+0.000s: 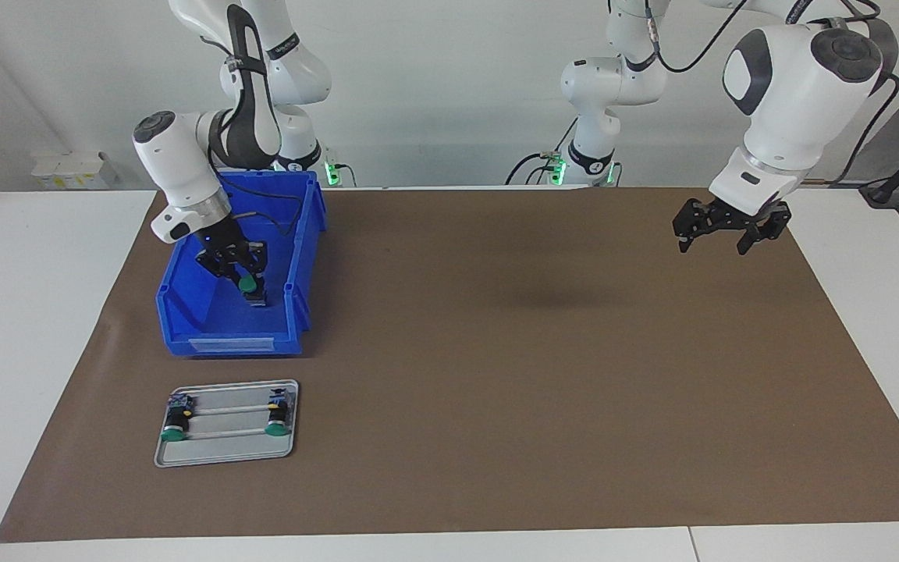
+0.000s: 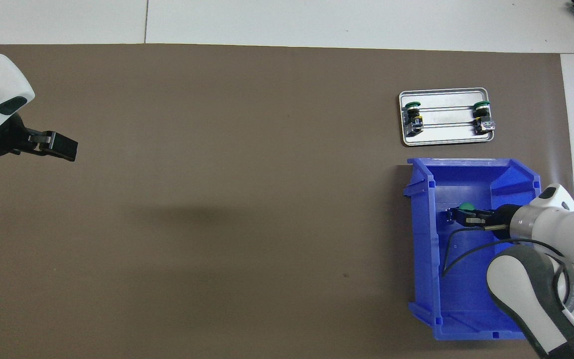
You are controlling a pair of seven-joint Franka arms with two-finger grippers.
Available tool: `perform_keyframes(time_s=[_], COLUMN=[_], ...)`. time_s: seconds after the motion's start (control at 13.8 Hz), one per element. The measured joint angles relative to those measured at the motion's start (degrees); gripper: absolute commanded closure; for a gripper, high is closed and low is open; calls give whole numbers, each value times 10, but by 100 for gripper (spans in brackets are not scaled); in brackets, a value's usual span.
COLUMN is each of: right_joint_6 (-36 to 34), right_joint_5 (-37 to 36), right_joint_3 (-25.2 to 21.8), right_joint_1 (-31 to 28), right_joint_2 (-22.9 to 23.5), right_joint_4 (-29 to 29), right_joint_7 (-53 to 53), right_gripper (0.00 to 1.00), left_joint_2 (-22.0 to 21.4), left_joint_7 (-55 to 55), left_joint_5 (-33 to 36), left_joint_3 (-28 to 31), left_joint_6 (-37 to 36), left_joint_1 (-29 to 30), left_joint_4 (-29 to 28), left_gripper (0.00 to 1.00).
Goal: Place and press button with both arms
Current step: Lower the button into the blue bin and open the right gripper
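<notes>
two white arms are showing in the facing view, standing at a surface [image 1: 44,328] covered by a brown mat [image 1: 496,375]. the right tool [image 1: 240,275] is reaching down inside a blue bin [image 1: 305,234] at the right arm's end of the surface; a green-capped button [image 1: 247,286] is sitting between its fingertips, but whether the fingers are gripping it or only standing about it cannot be told. the left tool [image 1: 720,232] is hanging over bare mat at the left arm's end, fingers standing wide apart, holding nothing; that arm is waiting. a metal tray [image 1: 227,451] is lying farther from the robots than the bin, just beside it, carrying two more buttons: one [image 1: 175,424] at one end, another [image 1: 278,418] at the other, both lying on their sides across two thin rails.

in the overhead view, the bin [image 2: 421,239] is lying at the right arm's end, with the right tool [image 2: 466,216] inside it and the green cap of the button [image 2: 467,206] showing at its tip. a black cable is looping above the bin floor. the tray [image 2: 444,141] is holding its two buttons [image 2: 413,115] [image 2: 482,115] well apart. the left tool [image 2: 60,146] is hovering over open mat [image 2: 217,199], empty.
</notes>
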Motion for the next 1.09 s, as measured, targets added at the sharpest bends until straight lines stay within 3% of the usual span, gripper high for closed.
perform_keyframes(time_s=[0.51, 1.09], right_joint_6=[-35, -210], right_joint_5=[-4, -159], right_joint_3=[1, 7], right_joint_1=[6, 23], right_joint_2=[-2, 5], right_joint_4=[64, 220], right_joint_7=[50, 204], right_gripper=[0, 0], left_joint_2=[-4, -4], left_joint_7=[0, 0], left_joint_5=[0, 0], left_joint_3=[3, -11], left_joint_6=[-13, -24], left_joint_1=[26, 25], left_joint_4=[16, 38], left_gripper=[0, 0])
